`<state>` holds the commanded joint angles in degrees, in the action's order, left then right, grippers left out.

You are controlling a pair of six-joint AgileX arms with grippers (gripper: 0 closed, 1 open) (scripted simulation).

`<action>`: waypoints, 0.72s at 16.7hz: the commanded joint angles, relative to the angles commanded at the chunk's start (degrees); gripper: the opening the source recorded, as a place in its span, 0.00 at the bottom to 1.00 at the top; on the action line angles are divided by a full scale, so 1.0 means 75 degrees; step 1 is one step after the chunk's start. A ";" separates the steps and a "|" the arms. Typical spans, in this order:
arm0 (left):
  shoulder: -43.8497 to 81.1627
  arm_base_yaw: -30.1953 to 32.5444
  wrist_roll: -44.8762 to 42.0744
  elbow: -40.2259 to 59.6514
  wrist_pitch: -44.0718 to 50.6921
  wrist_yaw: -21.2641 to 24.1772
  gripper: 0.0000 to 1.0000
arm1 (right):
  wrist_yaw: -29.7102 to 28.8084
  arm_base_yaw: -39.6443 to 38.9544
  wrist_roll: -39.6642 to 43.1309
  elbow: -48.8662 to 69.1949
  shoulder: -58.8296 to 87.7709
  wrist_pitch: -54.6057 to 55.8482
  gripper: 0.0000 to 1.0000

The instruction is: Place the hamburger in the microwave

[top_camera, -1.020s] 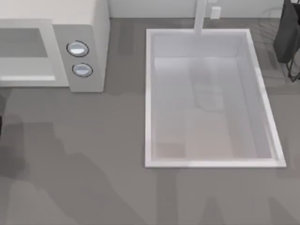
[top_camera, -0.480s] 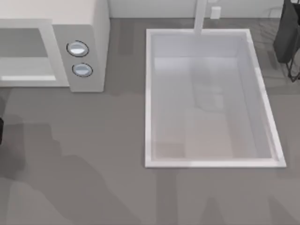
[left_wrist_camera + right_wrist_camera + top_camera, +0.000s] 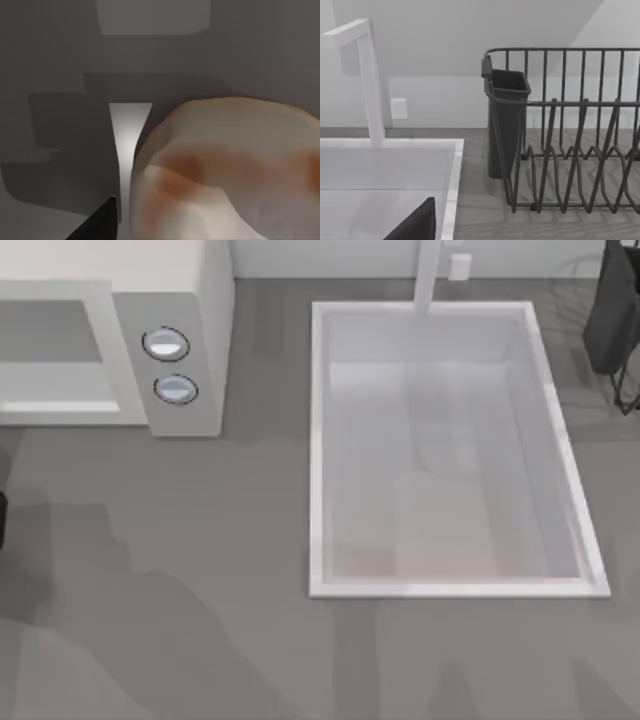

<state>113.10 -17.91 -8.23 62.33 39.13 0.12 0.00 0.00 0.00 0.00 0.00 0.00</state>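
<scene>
The hamburger [image 3: 225, 170] sits directly beside 1 dark fingertip [image 3: 102, 222] of the left gripper; whether the fingers grasp it cannot be determined. The microwave [image 3: 130, 340] stands at the table's left rear, bearing 2 knobs [image 3: 166, 345]. The right wrist view faces the sink [image 3: 390, 170], faucet [image 3: 367, 75] and dish rack [image 3: 570, 135].

The microwave [image 3: 190, 300] is off-white, its cavity grey, with two silver-blue knobs [image 3: 166, 344] ringed in dark lines. The hamburger [image 3: 225, 170] is tan with orange blotches and pale whitish patches (mottled rather than evenly coloured). The sink [image 3: 316, 450] is white, like its tap [image 3: 370, 85]. The counter [image 3: 200, 570] is grey. The dish rack [image 3: 570, 150] is dark grey wire.
</scene>
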 joint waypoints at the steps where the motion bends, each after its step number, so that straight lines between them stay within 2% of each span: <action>1: 0.0000 0.0000 0.0000 0.0000 0.0000 0.0000 0.25 | 0.0000 0.0000 0.0000 0.0000 0.0000 0.0000 1.00; 4: 0.0000 0.0000 0.0000 0.0000 0.0000 0.0000 0.02 | 0.0000 0.0000 0.0000 0.0000 0.0000 0.0000 1.00; 12: 0.0000 0.0000 0.0000 0.0000 0.0000 0.0000 0.00 | 0.0000 0.0000 0.0000 0.0000 0.0000 0.0000 1.00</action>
<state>113.10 -17.91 -8.23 62.33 39.13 0.12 0.00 0.00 0.00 0.00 0.00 0.00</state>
